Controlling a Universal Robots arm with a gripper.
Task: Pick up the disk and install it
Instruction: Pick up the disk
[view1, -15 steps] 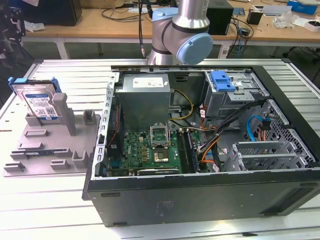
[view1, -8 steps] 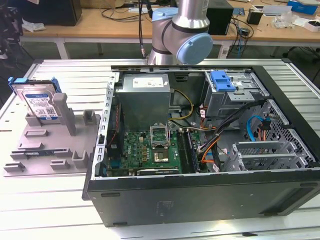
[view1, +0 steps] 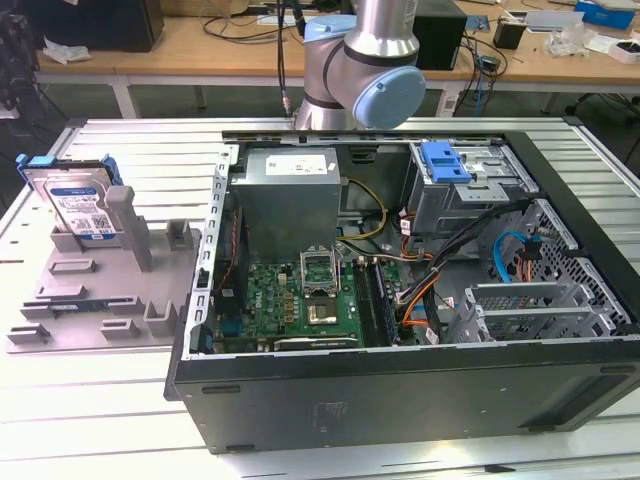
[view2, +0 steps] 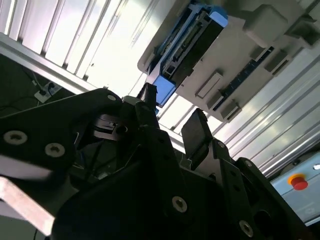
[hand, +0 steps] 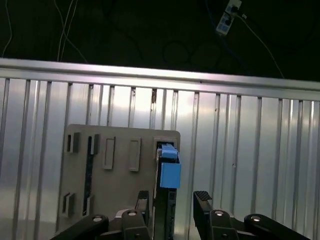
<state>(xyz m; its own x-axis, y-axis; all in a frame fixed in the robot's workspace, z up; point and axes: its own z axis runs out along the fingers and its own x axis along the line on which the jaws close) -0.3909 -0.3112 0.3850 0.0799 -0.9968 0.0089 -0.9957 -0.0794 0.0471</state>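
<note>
The disk (view1: 80, 205), a silver drive with a white-and-blue label in a blue carrier rail, stands on edge in a grey holder (view1: 100, 290) at the exterior view's left. In both wrist views I look along my gripper at it. In the first wrist view the disk's blue-capped edge (hand: 169, 172) lies just beyond the gap of my gripper (hand: 172, 200). The second wrist view has the disk (view2: 192, 42) close to the gripper (view2: 172, 120). My black fingers (hand: 202, 200) stand open, apart from the disk, with nothing between them.
An open computer case (view1: 560, 395) takes up the middle and right of the ribbed metal table (view1: 120, 420). It holds a grey power supply (view1: 290, 190), a motherboard (view1: 300, 300), cables, and a drive cage with a blue latch (view1: 445, 160). The arm (view1: 360, 50) rises behind it.
</note>
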